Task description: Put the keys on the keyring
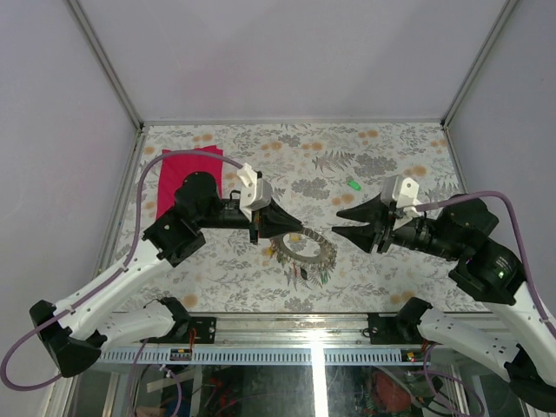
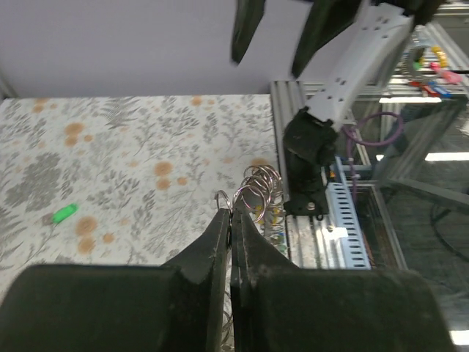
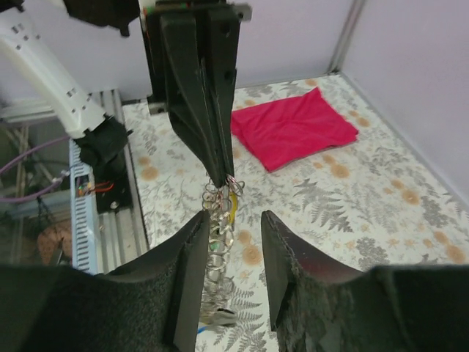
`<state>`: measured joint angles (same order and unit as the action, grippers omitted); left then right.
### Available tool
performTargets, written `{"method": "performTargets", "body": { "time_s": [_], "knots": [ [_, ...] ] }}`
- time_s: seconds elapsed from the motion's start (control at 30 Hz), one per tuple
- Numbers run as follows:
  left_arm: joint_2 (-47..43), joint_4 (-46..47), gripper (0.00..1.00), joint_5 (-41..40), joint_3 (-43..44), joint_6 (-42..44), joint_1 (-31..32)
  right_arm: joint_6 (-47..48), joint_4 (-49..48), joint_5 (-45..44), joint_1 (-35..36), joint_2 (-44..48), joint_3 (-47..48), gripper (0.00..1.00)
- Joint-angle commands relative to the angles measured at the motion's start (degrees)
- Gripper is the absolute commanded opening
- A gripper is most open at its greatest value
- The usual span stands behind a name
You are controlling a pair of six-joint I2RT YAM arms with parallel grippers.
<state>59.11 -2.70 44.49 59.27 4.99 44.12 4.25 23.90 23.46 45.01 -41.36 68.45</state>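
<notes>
grey metal keyring (image 1: 304, 250), small keys (image 1: 314, 271) fringing rim, edge pinched at left fingers (image 1: 280, 219) tips, near open right fingers (image 1: 358, 212), 1 green key (image 1: 354, 184) loose beyond them

left claw (image 2: 231, 214): clamped on keyring (image 2: 259, 189) | green key (image 2: 64, 213): on table (image 2: 146, 132), right

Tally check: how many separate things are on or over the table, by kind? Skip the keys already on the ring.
grippers: 2, left gripper and right gripper
keyring: 1
loose green key: 1
red cloth: 1
total: 5
</notes>
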Motion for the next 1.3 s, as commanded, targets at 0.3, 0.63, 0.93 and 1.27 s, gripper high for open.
{"method": "performTargets", "body": {
  "time_s": [0.3, 0.63, 0.93, 1.27],
  "knots": [
    [-4.19, 2.15, 0.0, 12.02, 3.27, -3.54, -0.45, 6.59, -6.71, 18.25, 0.34, -4.7, -1.17, 0.29],
    [-4.19, 2.61, 0.0, 14.15, 3.89, -4.62, -0.41, 5.24, -12.62, 24.94, 0.34, -8.81, -2.6, 0.27],
    [-3.43, 2.54, 0.0, 15.52, 4.99, -4.66, -0.46, 6.18, -11.27, 26.92, 0.33, -10.48, -2.26, 0.28],
    [-2.82, 2.61, 0.0, 16.15, 5.6, -4.69, -0.44, 5.34, -11.84, 28.51, 0.29, -11.47, -2.5, 0.29]
  ]
}}
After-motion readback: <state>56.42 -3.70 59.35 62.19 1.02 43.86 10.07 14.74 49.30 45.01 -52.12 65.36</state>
